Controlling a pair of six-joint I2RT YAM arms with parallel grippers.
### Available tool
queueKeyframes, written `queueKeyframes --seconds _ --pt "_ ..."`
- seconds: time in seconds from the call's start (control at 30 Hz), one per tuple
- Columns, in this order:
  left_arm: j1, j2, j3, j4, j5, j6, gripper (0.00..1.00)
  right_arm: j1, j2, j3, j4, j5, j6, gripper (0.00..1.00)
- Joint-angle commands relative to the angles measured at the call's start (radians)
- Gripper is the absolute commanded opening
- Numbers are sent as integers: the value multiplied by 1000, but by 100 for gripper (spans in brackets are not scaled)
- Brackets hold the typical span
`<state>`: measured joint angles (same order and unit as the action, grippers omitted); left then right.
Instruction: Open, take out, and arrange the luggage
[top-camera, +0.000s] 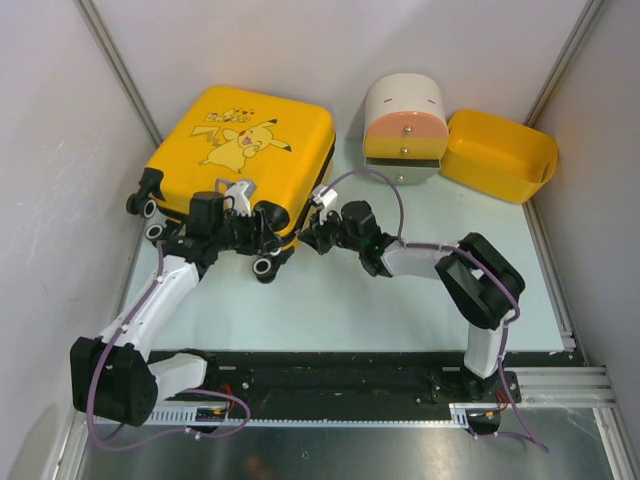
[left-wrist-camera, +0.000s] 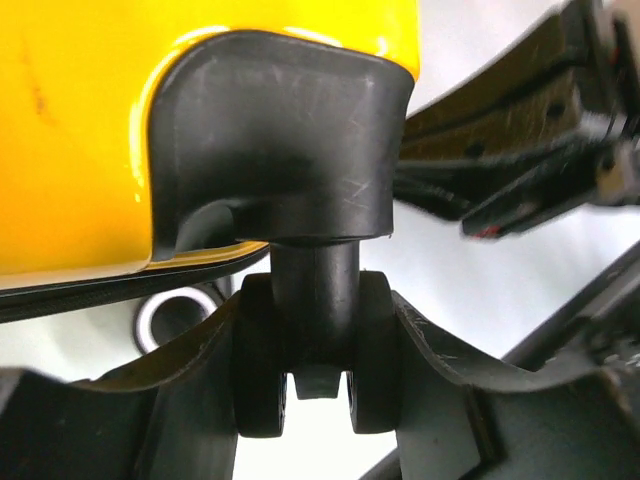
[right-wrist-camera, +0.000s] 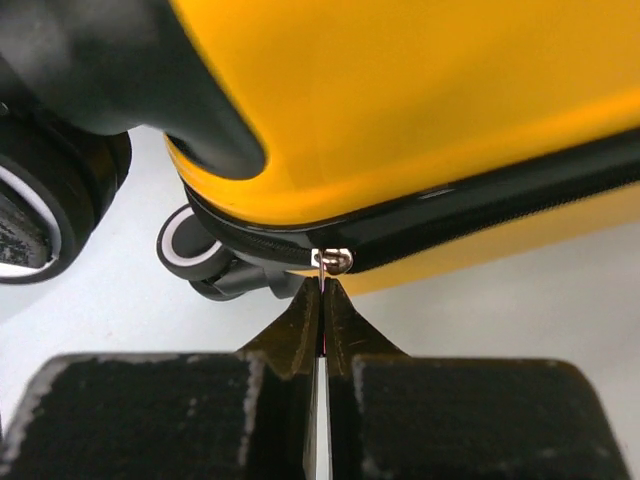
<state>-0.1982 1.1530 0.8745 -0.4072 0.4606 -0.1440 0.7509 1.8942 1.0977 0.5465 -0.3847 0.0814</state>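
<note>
The luggage (top-camera: 240, 140), yellow with a Pikachu print, lies flat and closed at the back left. It also shows in the left wrist view (left-wrist-camera: 80, 130) and the right wrist view (right-wrist-camera: 400, 100). My left gripper (top-camera: 258, 228) is at its near edge; in the left wrist view (left-wrist-camera: 312, 370) it is shut on a black twin caster wheel (left-wrist-camera: 258, 350). My right gripper (top-camera: 306, 238) is at the near right corner; in the right wrist view (right-wrist-camera: 322, 300) it is shut on the thin metal zipper pull (right-wrist-camera: 322, 280), which hangs from the slider (right-wrist-camera: 333, 261) on the black zipper trim.
A cream-and-orange drawer cabinet (top-camera: 403, 125) and a plain yellow bin (top-camera: 500, 155) stand at the back right. More suitcase wheels stick out at the left (top-camera: 150, 207) and the near edge (top-camera: 265, 267). White walls close in on the left, back and right.
</note>
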Motion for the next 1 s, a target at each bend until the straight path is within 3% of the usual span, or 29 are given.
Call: queueKeyframes --seconds 0.0,0.13,0.2,0.27,0.3,0.33,0.43,0.5,0.53,0.63,0.67,0.7,0.77,0.87,0.97 --pt "-98 62 9 340 -68 -366 0 99 -177 -116 207 139 54 0" --pt "-167 161 76 375 -149 -457 0 130 -190 -150 263 367 38 0" --pt "-173 204 99 380 -131 -506 0 122 -181 -150 297 382 20 0" --pt "-167 205 124 378 -125 -516 11 95 -150 -142 326 385 8 0" --pt "-161 191 127 378 -126 -511 19 79 -141 -136 326 385 20 0" --pt "-150 173 124 372 -116 -505 39 62 -129 -130 323 376 29 0" --pt "-60 65 139 264 -70 -439 77 10 -126 -130 316 347 49 0" --pt "32 -22 165 176 -39 -303 81 -22 -126 -131 310 301 54 0" --pt "60 -47 199 81 -46 -249 99 -27 -124 -131 309 288 51 0" --pt "182 -99 280 -107 -59 19 100 -45 -122 -130 311 230 55 0" --pt "234 -104 290 -142 -53 173 100 -48 -122 -130 302 210 57 0" --pt "247 -101 306 -212 -147 234 100 -51 -129 -131 291 179 63 0" --pt "302 -62 314 -275 -148 437 100 -51 -136 -142 285 138 52 0" --pt "428 -4 330 -314 -131 552 100 -42 -149 -179 319 69 -20 0" --pt "485 80 377 -341 -138 651 100 -42 -135 -188 360 70 -35 0"
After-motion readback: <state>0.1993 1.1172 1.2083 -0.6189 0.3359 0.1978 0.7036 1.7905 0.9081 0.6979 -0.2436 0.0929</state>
